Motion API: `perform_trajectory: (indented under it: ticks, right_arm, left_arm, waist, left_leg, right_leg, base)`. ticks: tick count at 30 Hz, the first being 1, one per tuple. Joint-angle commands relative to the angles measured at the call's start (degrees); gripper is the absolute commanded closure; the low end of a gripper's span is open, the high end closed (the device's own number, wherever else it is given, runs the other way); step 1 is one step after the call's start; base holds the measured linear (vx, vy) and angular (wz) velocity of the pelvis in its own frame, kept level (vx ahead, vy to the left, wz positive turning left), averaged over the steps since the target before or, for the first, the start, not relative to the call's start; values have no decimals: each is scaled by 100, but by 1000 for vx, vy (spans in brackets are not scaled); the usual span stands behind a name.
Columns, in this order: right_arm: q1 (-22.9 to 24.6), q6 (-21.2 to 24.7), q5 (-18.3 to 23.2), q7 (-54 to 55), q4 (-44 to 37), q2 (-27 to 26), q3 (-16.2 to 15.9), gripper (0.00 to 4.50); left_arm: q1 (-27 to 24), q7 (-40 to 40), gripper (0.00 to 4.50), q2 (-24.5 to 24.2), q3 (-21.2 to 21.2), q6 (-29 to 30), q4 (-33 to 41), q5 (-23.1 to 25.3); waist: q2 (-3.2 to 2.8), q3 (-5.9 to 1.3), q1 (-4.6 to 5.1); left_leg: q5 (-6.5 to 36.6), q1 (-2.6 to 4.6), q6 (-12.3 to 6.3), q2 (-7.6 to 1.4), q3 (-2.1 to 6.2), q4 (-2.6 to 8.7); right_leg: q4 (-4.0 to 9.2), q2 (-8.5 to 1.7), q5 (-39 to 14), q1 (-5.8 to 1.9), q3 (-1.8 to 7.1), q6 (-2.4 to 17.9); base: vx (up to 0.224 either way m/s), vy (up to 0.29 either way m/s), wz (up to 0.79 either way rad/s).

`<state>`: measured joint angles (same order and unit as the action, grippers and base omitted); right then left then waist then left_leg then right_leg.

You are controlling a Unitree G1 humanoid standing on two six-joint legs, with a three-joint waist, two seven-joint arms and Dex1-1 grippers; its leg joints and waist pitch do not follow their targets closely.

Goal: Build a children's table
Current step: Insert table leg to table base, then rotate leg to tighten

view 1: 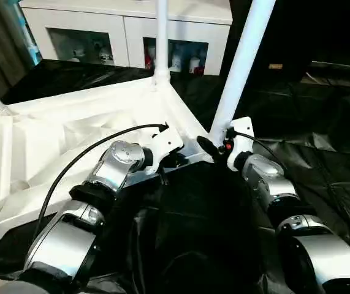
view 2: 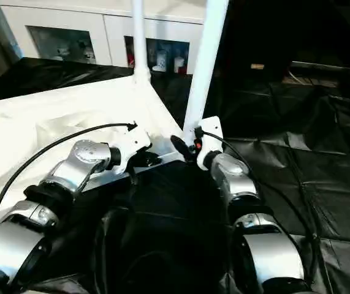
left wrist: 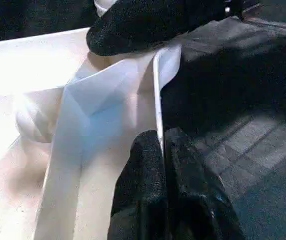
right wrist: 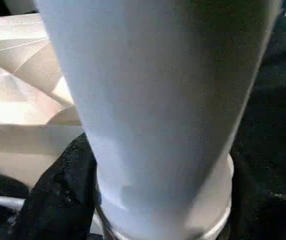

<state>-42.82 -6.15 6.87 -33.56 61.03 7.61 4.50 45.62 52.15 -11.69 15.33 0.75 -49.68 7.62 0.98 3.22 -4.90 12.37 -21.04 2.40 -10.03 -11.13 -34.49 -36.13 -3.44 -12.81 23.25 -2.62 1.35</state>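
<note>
Upturned children's table (view 1: 70,131) on black-covered work table (view 1: 322,122), left gripper (left wrist: 162,150) pinching its rim; right gripper (view 1: 214,149) at nearest leg (view 1: 239,67), finger state unclear

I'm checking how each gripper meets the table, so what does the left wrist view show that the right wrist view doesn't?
Left wrist view alone: the left gripper shut on the thin rim of the upturned tabletop. Right wrist view alone: a white leg close up, seated in its corner socket, with a black finger beside it. Both show the tabletop's ribbed underside and the black table cover.
</note>
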Motion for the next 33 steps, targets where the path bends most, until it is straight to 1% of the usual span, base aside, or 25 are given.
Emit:
perform_trajectory:
  ticks: [1,3,7,8,9,10,11,12,13,15,16,17,18,19,20,22,23,24,26,27,28,30,33]
  right_arm:
    - [87,168,-56,-210,-45,-48,-152,160]
    - [137,195,-64,-338,-103,-34,-190,169]
    - [284,257,-50,-716,-266,27,-262,173]
    - [285,257,-50,-718,-267,27,-262,173]
    - [344,274,-45,-897,-343,60,-309,173]
    - [414,306,-30,-1095,-436,98,-357,173]
    - [562,440,34,-1515,-639,180,-440,173]
    - [612,489,54,-1647,-708,209,-466,173]
    - [639,515,63,-1717,-746,225,-480,173]
    - [781,618,72,-2076,-913,320,-583,173]
    - [876,660,83,-2299,-1019,382,-643,173]
    - [963,732,102,-2508,-1116,440,-688,173]
    - [1044,784,119,-2698,-1197,503,-730,173]
    - [1132,839,138,-2896,-1282,578,-769,173]
    - [1160,857,144,-2954,-1313,602,-783,173]
    - [1303,927,149,-3198,-1486,719,-872,173]
    - [1349,941,140,-3265,-1533,756,-893,173]
    - [1392,943,137,-3309,-1569,785,-897,173]
    - [1410,937,137,-3315,-1581,793,-892,173]
    - [1488,999,169,-3351,-1715,815,-904,173]
    - [1488,999,169,-3351,-1715,815,-904,173]
    - [1598,1046,170,-3357,-1856,786,-936,173]
    - [1692,1051,158,-3182,-1940,695,-953,173]
  left_arm:
    - [12,113,450,46,78,-177,228,-50]
    - [-18,155,450,15,75,-178,265,-51]
    - [-120,359,450,-65,92,-197,405,-86]
    - [-121,360,450,-66,93,-197,405,-87]
    - [-174,501,450,-98,112,-216,482,-122]
    - [-240,684,450,-139,145,-269,574,-166]
    - [-370,1049,450,-241,235,-341,757,-232]
    - [-410,1159,450,-276,266,-362,814,-248]
    - [-431,1213,450,-294,282,-368,844,-255]
    - [-496,1421,450,-368,318,-401,924,-296]
    - [-535,1573,450,-413,335,-458,962,-338]
    - [-573,1732,450,-447,339,-484,1007,-396]
    - [-611,1905,450,-476,340,-490,1060,-472]
    - [-658,2116,450,-510,348,-471,1144,-560]
    - [-673,2180,450,-523,351,-458,1174,-586]
    - [-732,2416,450,-597,376,-375,1305,-668]
    - [-744,2468,450,-626,391,-353,1328,-663]
    - [-747,2507,450,-664,422,-354,1324,-622]
    - [-744,2508,450,-685,443,-377,1301,-580]
    - [-752,2513,450,-705,454,-403,1282,-544]
    - [-752,2513,450,-705,454,-403,1282,-544]
    - [-754,2457,450,-654,444,-411,1275,-531]
    - [-756,2310,450,-580,411,-383,1286,-507]
  waist:
    - [24,-419,-25]
    - [17,-421,-38]
    - [28,-424,-52]
    - [18,-427,-52]
    - [4,-426,-55]
    - [18,-420,-66]
    - [17,-426,-66]
    - [22,-425,-67]
    - [14,-419,-70]
    - [-2,-413,-68]
    - [2,-402,-76]
    - [6,-406,-88]
    - [2,-401,-86]
    - [8,-397,-93]
    - [0,-389,-95]
    - [-38,-391,-108]
    - [-21,-387,-109]
    - [-38,-390,-112]
    - [-31,-384,-115]
    - [-53,-383,-119]
    - [-39,-388,-130]
    - [-49,-400,-143]
    - [-40,-401,-153]
  left_leg:
    - [-291,73,-902,-387,118,306]
    - [-294,76,-896,-395,119,304]
    - [-324,58,-909,-389,118,296]
    - [-327,61,-902,-388,117,293]
    - [-324,60,-902,-388,121,293]
    - [-313,53,-923,-388,118,289]
    - [-315,44,-948,-393,124,290]
    - [-291,39,-982,-396,120,283]
    - [-261,41,-976,-404,122,292]
    - [-188,58,-904,-409,123,302]
    - [-101,60,-872,-413,119,305]
    - [-71,58,-840,-415,124,309]
    - [-45,65,-815,-418,122,315]
    - [-14,67,-797,-414,123,316]
    - [63,67,-765,-421,122,325]
    - [127,80,-685,-425,129,333]
    - [165,84,-655,-428,127,338]
    - [182,85,-627,-419,128,339]
    - [258,92,-564,-417,125,347]
    - [279,90,-537,-416,131,350]
    - [263,96,-514,-419,132,352]
    - [193,96,-509,-412,134,343]
    - [177,91,-517,-407,132,341]
  right_leg:
    - [226,-567,1241,-370,275,1919]
    - [222,-567,1228,-363,272,1920]
    - [214,-568,1267,-372,271,1897]
    - [213,-564,1272,-366,270,1896]
    - [211,-560,1267,-366,267,1901]
    - [213,-552,1280,-373,263,1892]
    - [202,-549,1321,-381,259,1888]
    - [200,-555,1338,-378,262,1883]
    - [211,-560,1278,-370,259,1874]
    - [228,-554,1085,-356,256,1866]
    - [244,-561,962,-354,261,1861]
    - [243,-562,934,-367,265,1844]
    - [247,-552,909,-351,263,1848]
    - [254,-555,869,-358,264,1839]
    - [263,-560,764,-346,267,1841]
    - [271,-563,678,-344,267,1825]
    - [277,-558,680,-344,269,1823]
    - [278,-555,664,-340,270,1822]
    - [296,-559,566,-338,273,1812]
    - [297,-563,538,-341,274,1813]
    - [297,-555,569,-350,275,1788]
    - [276,-554,751,-352,275,1793]
    - [278,-555,806,-355,273,1788]
  base:
    - [0,0,0]
    - [0,0,0]
    - [0,0,0]
    - [0,0,0]
    - [0,0,0]
    - [0,0,0]
    - [0,0,0]
    - [0,0,0]
    - [0,0,0]
    - [0,0,0]
    - [0,0,0]
    - [0,0,0]
    - [0,0,0]
    - [0,0,0]
    - [0,0,0]
    - [0,0,0]
    - [0,0,0]
    - [0,0,0]
    - [0,0,0]
    - [0,0,0]
    - [0,0,0]
    - [0,0,0]
    - [0,0,0]
